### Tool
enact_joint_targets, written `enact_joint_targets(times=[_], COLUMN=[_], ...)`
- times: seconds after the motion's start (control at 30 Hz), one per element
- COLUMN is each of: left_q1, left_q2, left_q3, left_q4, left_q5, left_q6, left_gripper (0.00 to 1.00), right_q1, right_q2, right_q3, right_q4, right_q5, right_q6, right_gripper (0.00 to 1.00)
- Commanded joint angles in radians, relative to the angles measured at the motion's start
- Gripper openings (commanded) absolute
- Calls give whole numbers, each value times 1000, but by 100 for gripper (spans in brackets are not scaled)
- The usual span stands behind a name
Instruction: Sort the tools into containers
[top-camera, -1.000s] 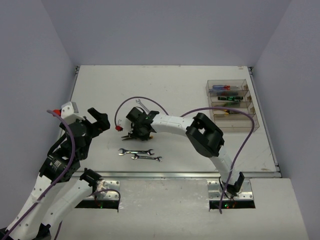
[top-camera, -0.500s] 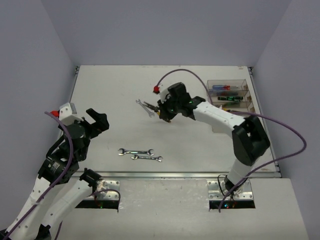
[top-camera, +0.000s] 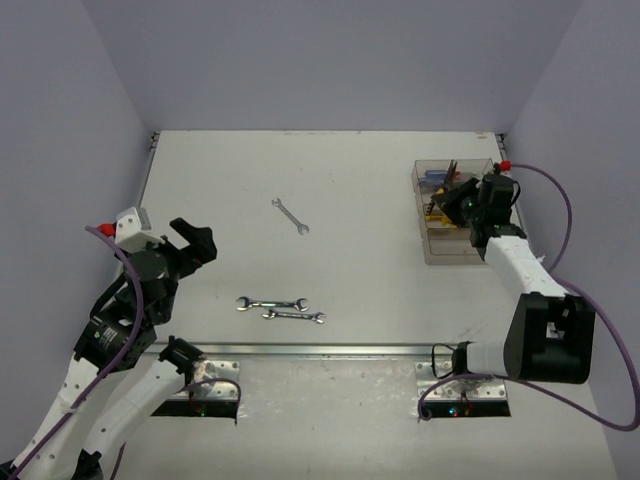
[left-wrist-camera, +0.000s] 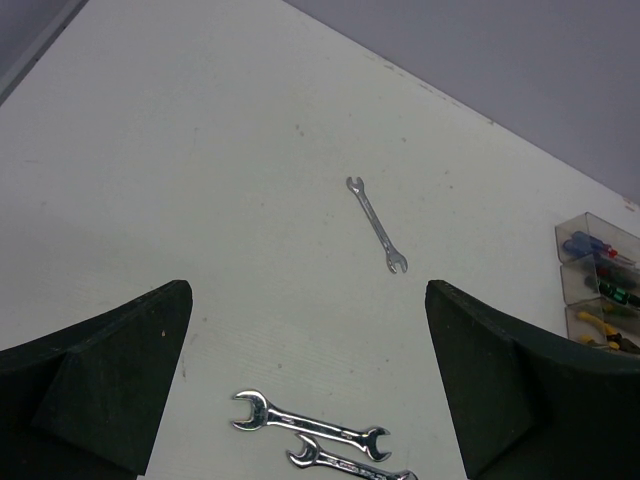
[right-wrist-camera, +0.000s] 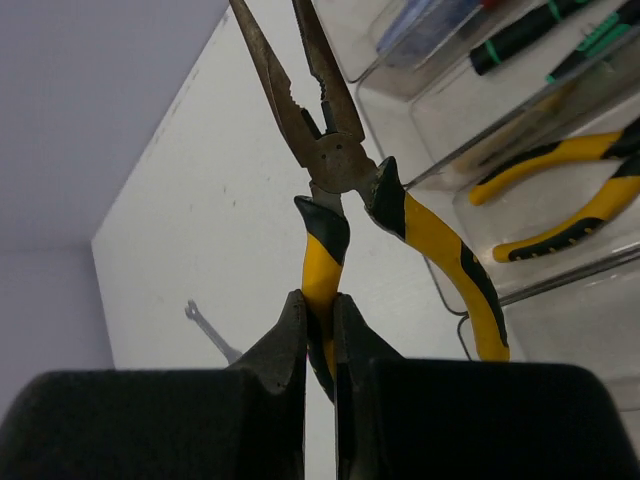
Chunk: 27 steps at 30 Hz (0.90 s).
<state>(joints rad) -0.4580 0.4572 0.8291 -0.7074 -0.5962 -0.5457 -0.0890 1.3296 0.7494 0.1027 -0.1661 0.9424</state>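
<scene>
Right claw (top-camera: 458, 198) clamps yellow-and-black pliers (top-camera: 449, 183) above the bins (top-camera: 460, 250); left claw (top-camera: 190, 243) gapes wide, holding nothing.
Overhead: on the bench (top-camera: 380, 260) a lone wrench (top-camera: 291, 215) lies mid-bench and a pair of wrenches (top-camera: 272, 302) lies side by side near the front edge, well apart from the left claw. Left wrist: all three wrenches lie ahead, between its spread fingers (left-wrist-camera: 100, 380). Right wrist: its fingers (right-wrist-camera: 290, 340) pinch one pliers handle, nose up; the bins behind hold a second yellow pliers (right-wrist-camera: 590, 208) and green-banded screwdrivers (right-wrist-camera: 520, 40).
</scene>
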Motion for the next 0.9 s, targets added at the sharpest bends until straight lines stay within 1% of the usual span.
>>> enact_joint_targets(times=[0.0, 0.07, 0.13, 0.23, 0.33, 0.47, 0.63, 0.73, 0.87], left_q1=[10, 10, 10, 10, 10, 10, 10, 10, 9], left_q2=[5, 5, 5, 6, 10, 19, 21, 22, 20], left_q3=[5, 5, 5, 4, 4, 3, 1, 1, 2], left_q4=[31, 34, 36, 39, 40, 43, 46, 46, 48], left_q5=[10, 13, 15, 18, 26, 31, 37, 37, 40], left_q6=[20, 21, 23, 26, 29, 32, 35, 36, 37], left_gripper=[100, 100, 100, 100, 100, 100, 100, 100, 100], right_q1=[-11, -11, -11, -12, -12, -12, -12, -11, -9], right_q2=[-3, 14, 27, 60, 95, 123, 189, 216, 217], right_q3=[-44, -45, -82, -96, -73, -90, -147, -177, -253], right_q4=[281, 264, 329, 408, 418, 458, 644, 755, 809], right_q5=[186, 252, 340, 404, 426, 458, 504, 499, 518], right_q6=[347, 401, 446, 493, 515, 576, 627, 606, 618], right_gripper=[0, 0, 0, 0, 0, 0, 0, 0, 0])
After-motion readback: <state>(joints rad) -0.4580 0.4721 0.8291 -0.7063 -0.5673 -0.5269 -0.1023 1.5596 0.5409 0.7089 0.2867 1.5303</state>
